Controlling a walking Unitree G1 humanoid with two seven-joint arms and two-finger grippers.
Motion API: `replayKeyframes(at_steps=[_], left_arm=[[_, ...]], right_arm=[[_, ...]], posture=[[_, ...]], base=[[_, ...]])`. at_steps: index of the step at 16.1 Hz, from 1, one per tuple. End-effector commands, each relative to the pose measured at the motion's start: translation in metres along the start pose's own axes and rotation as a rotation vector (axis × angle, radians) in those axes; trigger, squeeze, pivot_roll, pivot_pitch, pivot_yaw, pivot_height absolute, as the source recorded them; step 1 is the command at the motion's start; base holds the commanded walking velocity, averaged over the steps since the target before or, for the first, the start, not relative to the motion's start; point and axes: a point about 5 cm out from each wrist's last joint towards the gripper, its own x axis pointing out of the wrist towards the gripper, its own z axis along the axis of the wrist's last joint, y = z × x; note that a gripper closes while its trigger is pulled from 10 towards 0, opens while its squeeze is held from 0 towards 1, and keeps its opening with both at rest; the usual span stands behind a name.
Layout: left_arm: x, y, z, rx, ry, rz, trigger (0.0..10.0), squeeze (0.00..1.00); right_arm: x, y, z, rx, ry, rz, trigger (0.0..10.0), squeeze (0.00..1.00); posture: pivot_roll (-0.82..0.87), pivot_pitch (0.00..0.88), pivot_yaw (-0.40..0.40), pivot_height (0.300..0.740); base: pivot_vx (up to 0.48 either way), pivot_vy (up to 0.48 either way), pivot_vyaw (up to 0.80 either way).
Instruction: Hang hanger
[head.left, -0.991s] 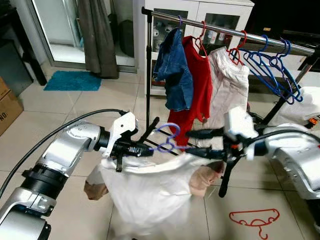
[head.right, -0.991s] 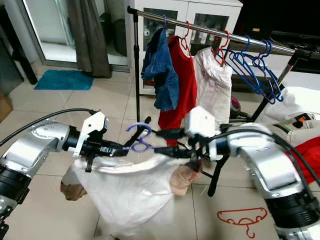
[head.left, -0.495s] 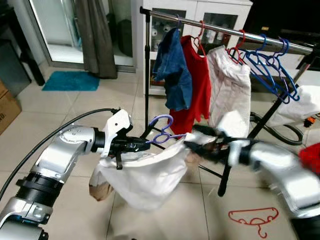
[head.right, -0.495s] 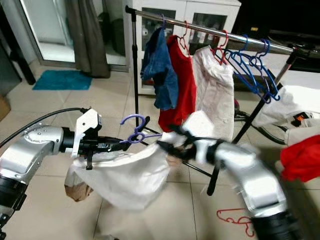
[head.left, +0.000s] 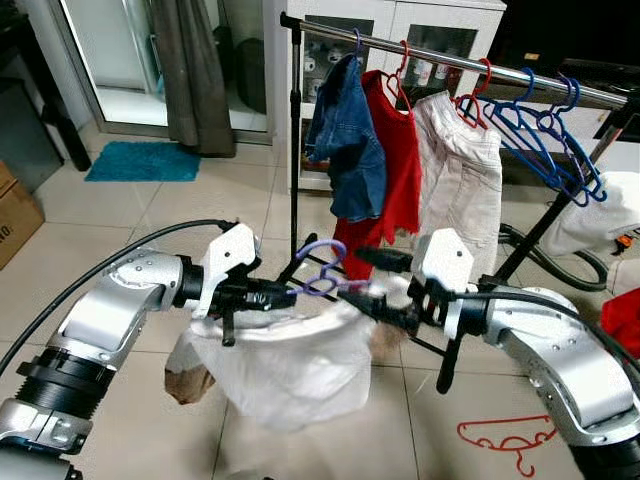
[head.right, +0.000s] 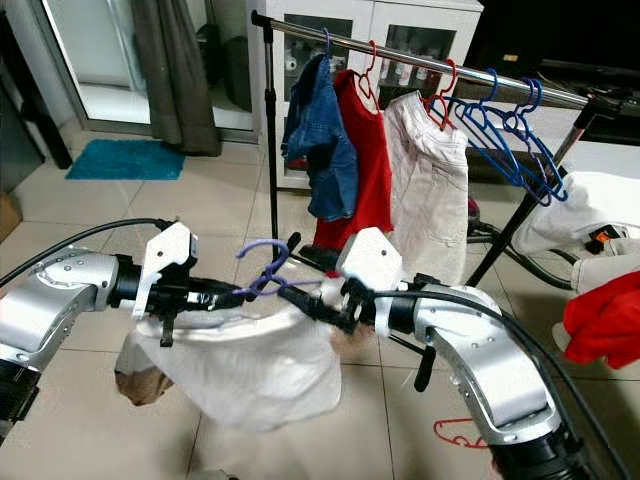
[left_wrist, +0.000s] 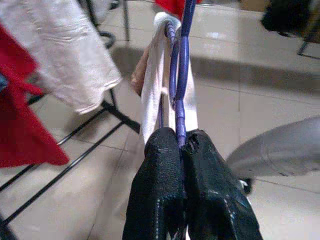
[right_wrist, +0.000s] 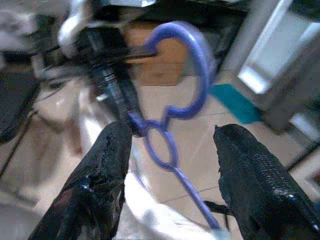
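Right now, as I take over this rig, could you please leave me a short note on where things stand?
Left gripper: shut on the purple hanger, held out in front of the robot with the white garment draped on it.
Right gripper: open, fingers either side of the hanger's neck, not gripping.
Clothes rail: stands ahead and higher, already carrying a denim piece, a red garment, a cream garment and empty blue hangers.
A red hanger lies on the floor by the right arm.
Done: garment is on the hanger.
Left: lift the hook onto the rail and release.
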Motion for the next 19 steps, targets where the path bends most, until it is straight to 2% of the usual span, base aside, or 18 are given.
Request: replayKeyframes(at_steps=[1,4,5,6,7,8,9,10,14,19], left_arm=[[0.001,-0.004,0.014,0.082,-0.012,-0.069,0.0,0.00],[0.004,-0.007,0.022,0.143,0.007,-0.130,0.0,0.00],[0.006,-0.008,0.023,0.162,0.018,-0.144,0.0,0.00],[0.009,-0.007,0.023,0.175,0.024,-0.141,0.0,0.00],[0.009,-0.007,0.023,0.179,0.026,-0.138,0.0,0.00],[0.010,-0.006,0.021,0.203,0.053,-0.128,0.0,0.00],[0.011,-0.006,0.019,0.225,0.079,-0.127,0.0,0.00],[0.012,-0.007,0.019,0.229,0.084,-0.131,0.0,0.00],[0.012,-0.006,0.022,0.243,0.069,-0.132,0.0,0.00],[0.013,-0.007,0.025,0.248,0.050,-0.137,0.0,0.00]], right_arm=[[-0.001,0.003,0.003,-0.042,0.010,0.107,10.0,0.00],[-0.004,-0.001,-0.004,-0.056,0.117,0.174,10.0,0.00],[-0.002,-0.005,-0.006,-0.026,0.125,0.162,10.0,0.00],[0.000,-0.006,-0.005,0.046,0.100,0.166,10.0,0.00],[0.000,-0.006,-0.004,0.054,0.094,0.170,10.0,0.00],[0.002,-0.005,-0.006,0.105,0.091,0.166,7.1,0.00],[0.004,-0.002,-0.008,0.152,0.084,0.166,2.0,0.00],[0.005,0.000,-0.010,0.165,0.090,0.172,0.0,0.00],[0.006,0.002,-0.019,0.213,0.151,0.149,0.0,0.00],[0.009,0.001,-0.020,0.237,0.148,0.133,0.0,0.00]], posture=[[0.02,0.000,-0.025,0.740],[0.02,0.000,-0.029,0.740],[0.02,0.000,-0.030,0.740],[0.02,0.000,-0.034,0.740],[0.02,0.000,-0.035,0.740],[0.02,0.000,-0.035,0.740],[0.02,0.000,-0.035,0.740],[0.02,0.000,-0.036,0.740],[0.02,0.000,-0.035,0.740],[0.02,0.000,-0.035,0.740]], base=[[0.000,0.000,0.00],[0.000,0.000,0.00],[0.000,0.000,0.00],[0.000,0.000,0.00],[0.000,0.000,0.00],[0.000,0.000,0.00],[0.000,0.000,0.00],[0.000,0.000,0.00],[0.000,0.000,0.00],[0.000,0.000,0.00]])
